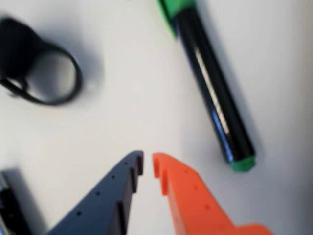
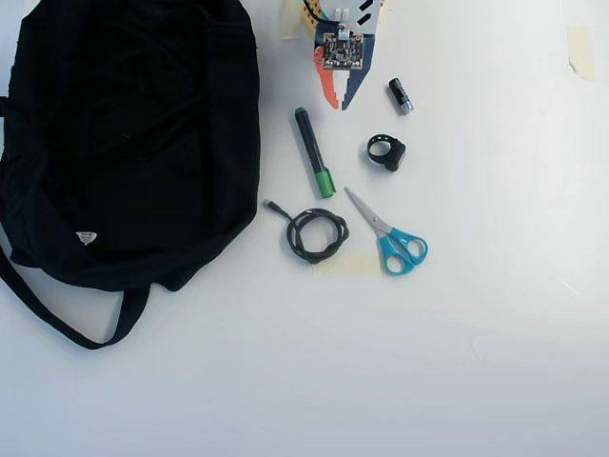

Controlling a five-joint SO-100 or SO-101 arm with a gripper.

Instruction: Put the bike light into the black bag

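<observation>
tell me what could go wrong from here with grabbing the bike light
The gripper is shut and empty, so it likely must open before it reaches the bike light. The marker and the small cylinder lie close by and could get knocked or grabbed instead. The light is small, with a thin strap loop, so the hold may slip.

The overhead view is bright, evenly lit and fairly sharp; the white table (image 2: pixel 495 333) is almost washed out, shadows are faint, and the black bag (image 2: pixel 133 133), left of the claw (image 2: pixel 341 101), loses its folds in darkness. The wrist view is soft, perhaps motion-blurred. Ahead of the claw (image 1: pixel 147 164), a glare streak runs along the green marker (image 1: pixel 212 93); the bike light (image 1: pixel 34 63) casts a diffuse shadow.
</observation>
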